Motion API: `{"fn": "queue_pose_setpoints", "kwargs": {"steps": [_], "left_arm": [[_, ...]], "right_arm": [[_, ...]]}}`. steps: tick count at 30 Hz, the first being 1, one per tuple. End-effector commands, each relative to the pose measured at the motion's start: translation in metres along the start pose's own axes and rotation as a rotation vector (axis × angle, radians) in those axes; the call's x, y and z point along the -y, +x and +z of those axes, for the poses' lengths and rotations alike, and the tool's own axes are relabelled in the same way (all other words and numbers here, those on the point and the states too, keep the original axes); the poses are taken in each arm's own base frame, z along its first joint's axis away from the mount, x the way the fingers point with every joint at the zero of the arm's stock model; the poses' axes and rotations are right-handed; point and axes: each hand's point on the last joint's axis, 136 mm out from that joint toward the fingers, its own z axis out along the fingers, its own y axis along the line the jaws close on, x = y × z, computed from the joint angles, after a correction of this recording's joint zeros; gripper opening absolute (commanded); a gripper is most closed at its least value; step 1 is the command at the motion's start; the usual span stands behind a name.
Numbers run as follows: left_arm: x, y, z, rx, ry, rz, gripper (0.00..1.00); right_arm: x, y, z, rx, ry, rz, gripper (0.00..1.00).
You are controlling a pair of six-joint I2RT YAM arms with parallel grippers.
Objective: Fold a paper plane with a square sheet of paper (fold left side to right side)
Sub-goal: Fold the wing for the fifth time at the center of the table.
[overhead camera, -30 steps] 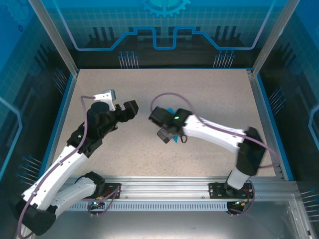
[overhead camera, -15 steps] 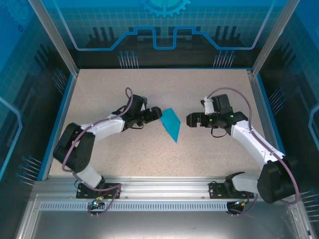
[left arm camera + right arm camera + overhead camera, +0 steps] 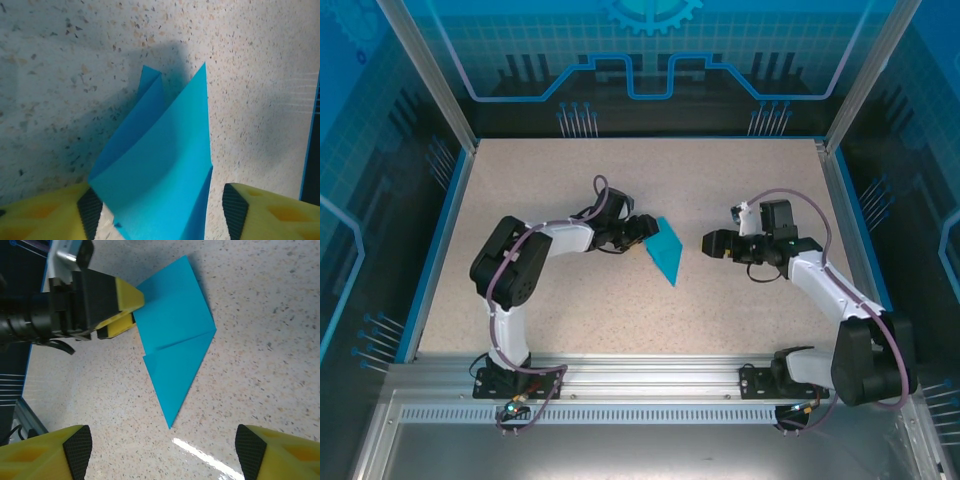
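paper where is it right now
In the top view the paper lies near the middle of the table, between the grippers: the left gripper is at its left edge, the right gripper apart to its right.

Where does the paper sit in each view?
Top external: paper at centre, just right of the left gripper.
Left wrist: paper lower centre, reaching into the left gripper.
Right wrist: paper upper centre, tip pointing down-frame.
Shared landmark: the left gripper at the paper's edge.
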Motion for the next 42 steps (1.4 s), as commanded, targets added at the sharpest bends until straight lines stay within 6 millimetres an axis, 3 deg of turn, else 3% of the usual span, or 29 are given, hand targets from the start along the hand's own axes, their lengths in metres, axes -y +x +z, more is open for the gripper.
{"fn": "queue_pose_setpoints", "kwargs": {"steps": [1, 4, 6, 10, 15, 20, 29, 35, 42], "left_arm": [[0.019, -0.002, 0.006, -0.022, 0.07, 0.028, 0.53], [0.021, -0.003, 0.007, -0.023, 0.082, 0.072, 0.29], [0.023, -0.001, 0.006, -0.028, 0.094, 0.112, 0.18], [0.039, 0.007, -0.006, -0.038, 0.189, 0.23, 0.09], [0.063, 0.024, -0.031, -0.071, 0.312, 0.388, 0.06], [0.081, 0.039, -0.048, -0.115, 0.421, 0.472, 0.04], [0.09, 0.048, -0.049, -0.177, 0.499, 0.486, 0.01], [0.088, 0.048, -0.044, -0.191, 0.496, 0.472, 0.02], [0.083, 0.044, -0.041, -0.182, 0.475, 0.456, 0.05]], "right_arm": [[-0.001, -0.003, 0.004, -0.003, -0.061, 0.016, 0.78], [-0.002, -0.01, 0.012, -0.003, -0.103, 0.018, 0.77], [-0.001, -0.015, 0.018, -0.007, -0.121, 0.017, 0.78], [-0.001, -0.03, 0.032, -0.02, -0.203, -0.013, 0.83], [-0.001, -0.048, 0.05, -0.05, -0.332, -0.022, 0.88], [0.002, -0.052, 0.067, -0.085, -0.397, -0.039, 0.86], [-0.004, -0.036, 0.074, -0.144, -0.492, -0.055, 0.77], [-0.006, -0.03, 0.075, -0.164, -0.51, -0.045, 0.62], [-0.006, -0.029, 0.073, -0.166, -0.503, -0.042, 0.33]]}}
